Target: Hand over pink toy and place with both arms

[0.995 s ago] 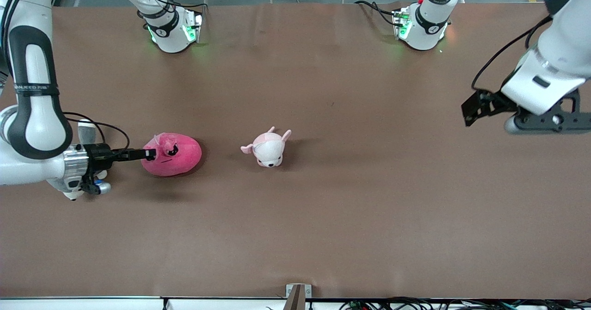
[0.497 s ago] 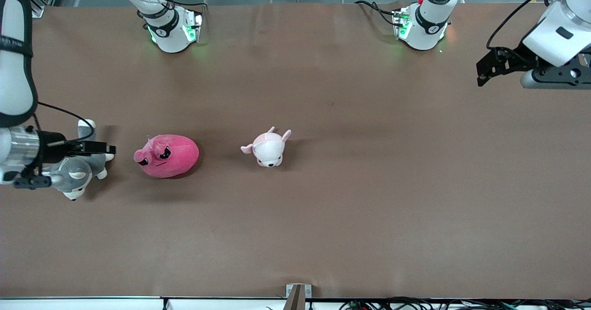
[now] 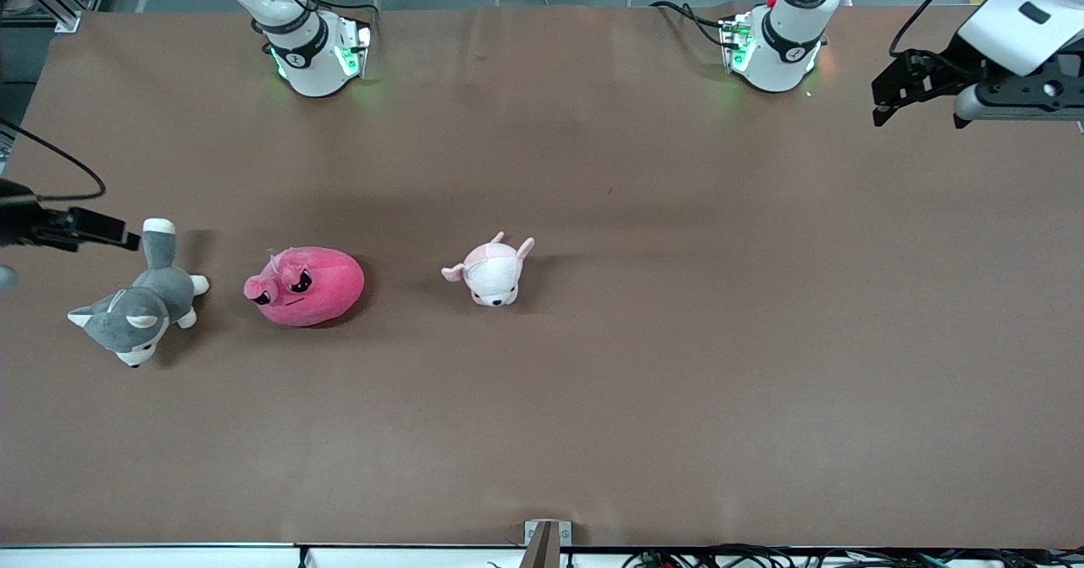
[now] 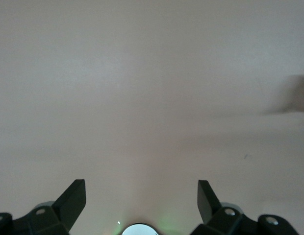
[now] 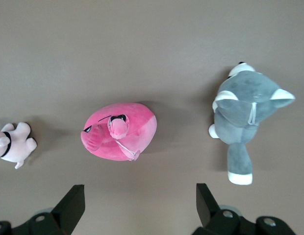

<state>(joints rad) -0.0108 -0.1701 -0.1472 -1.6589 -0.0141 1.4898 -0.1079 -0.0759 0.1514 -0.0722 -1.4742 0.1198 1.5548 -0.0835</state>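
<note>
Resting free on table (image 3: 593,432): pink toy (image 3: 306,285).

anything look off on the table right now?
Only the grey husky plush: it lies tipped on its side beside the pink toy, which sits flat with no hand on it. The pale pink-and-white plush stands normally. Right hand and left hand are open and empty.

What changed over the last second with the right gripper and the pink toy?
The right gripper let go of the pink toy and pulled back toward the right arm's end of the table, open, uncovering the grey husky. The left gripper also withdrew, toward its base. The pink toy shifted slightly; the small pale plush stayed put.
</note>
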